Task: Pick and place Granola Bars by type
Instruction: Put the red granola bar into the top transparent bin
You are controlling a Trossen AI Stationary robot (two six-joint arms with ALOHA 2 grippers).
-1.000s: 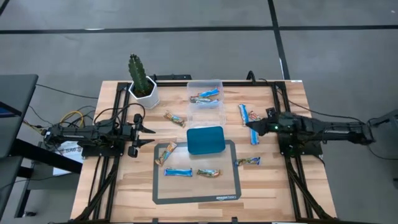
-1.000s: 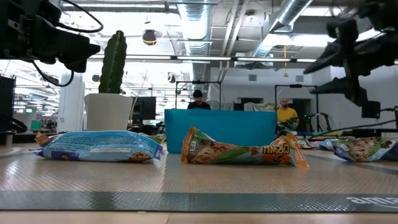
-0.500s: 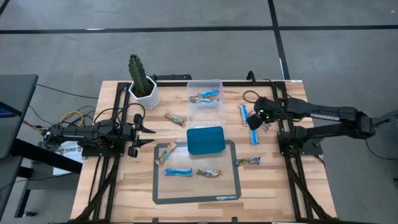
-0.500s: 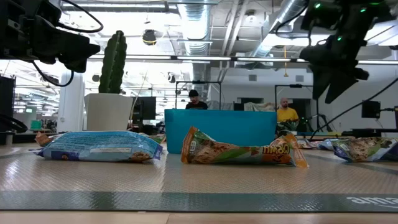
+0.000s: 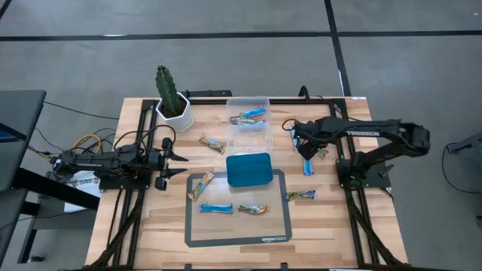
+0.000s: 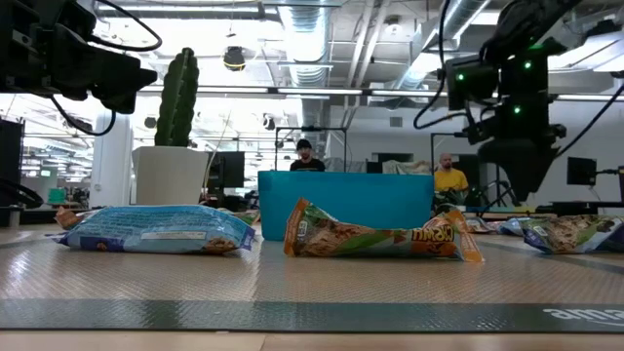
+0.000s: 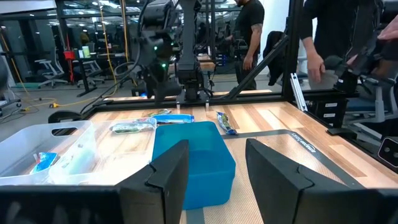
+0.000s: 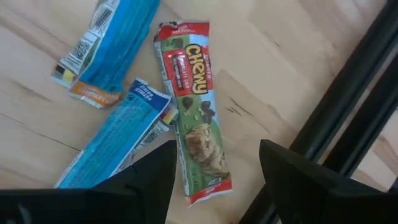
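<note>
Hovering right gripper (image 8: 214, 180), fingers apart, over a Chewy bar (image 8: 198, 106) (label readable only from the wrist), long axis at an angle to the neighbouring blue bar (image 8: 118, 146), left gripper (image 7: 214, 177) parted too.

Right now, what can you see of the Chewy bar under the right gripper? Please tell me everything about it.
The Chewy bar is a slim bar in a glossy wrapper, red at one end with yellow "Chewy" lettering, green and tan below with a picture of the bar, and crimped ends. It lies flat on the bare wood near the table's right side, by the black frame rail. One long edge meets a blue bar. The right gripper hangs over it, open, holding nothing.
</note>
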